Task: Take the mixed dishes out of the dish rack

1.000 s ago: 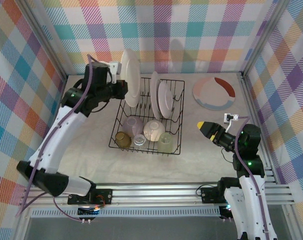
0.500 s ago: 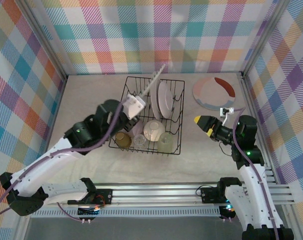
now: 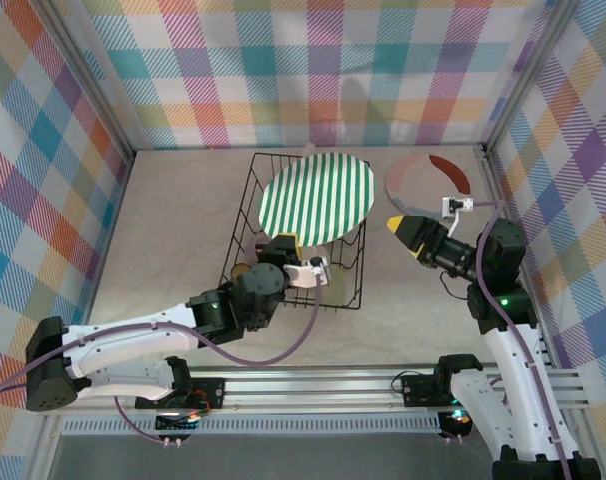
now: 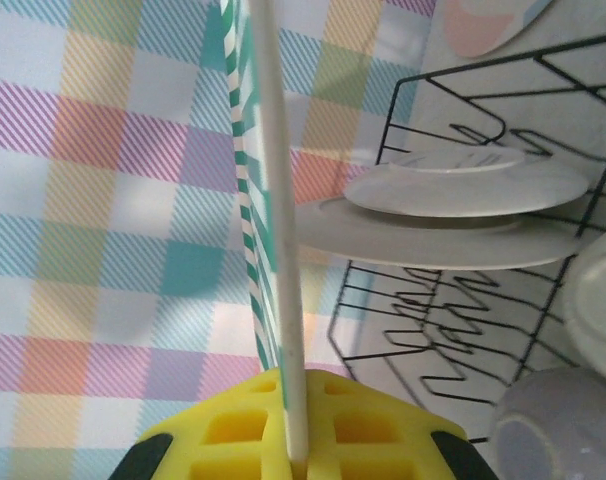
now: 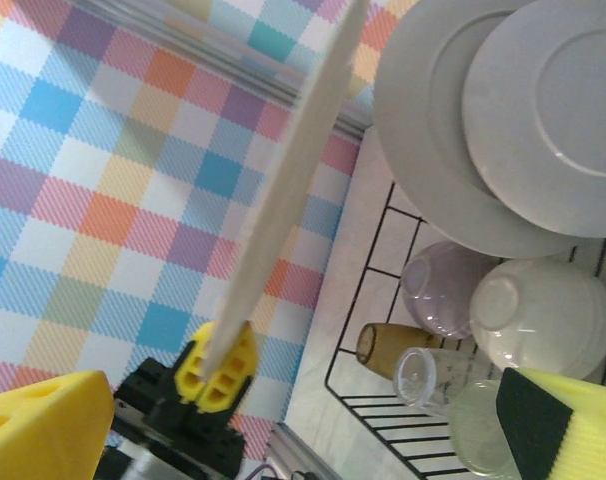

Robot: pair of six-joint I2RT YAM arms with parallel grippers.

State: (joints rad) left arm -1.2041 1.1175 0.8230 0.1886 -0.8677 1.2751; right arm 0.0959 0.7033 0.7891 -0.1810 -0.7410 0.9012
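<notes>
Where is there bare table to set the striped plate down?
Widest bare table lies between rack and left wall. Right of the rack is crowded: ringed plate at the back, right gripper before it. Left gripper holds the striped plate above the rack.

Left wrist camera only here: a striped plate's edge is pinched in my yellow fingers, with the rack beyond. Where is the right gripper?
Observer: The right gripper hangs open just right of the dish rack, pointing toward it and holding nothing.
Operator: Anything already unloaded?
Observer: One ringed plate lies flat at the back right, beyond that gripper.
Operator: What small pieces sit in the rack?
Observer: Five: a cream bowl, an amber cup, a clear cup, a pale green cup and a lavender-tinted cup.
</notes>
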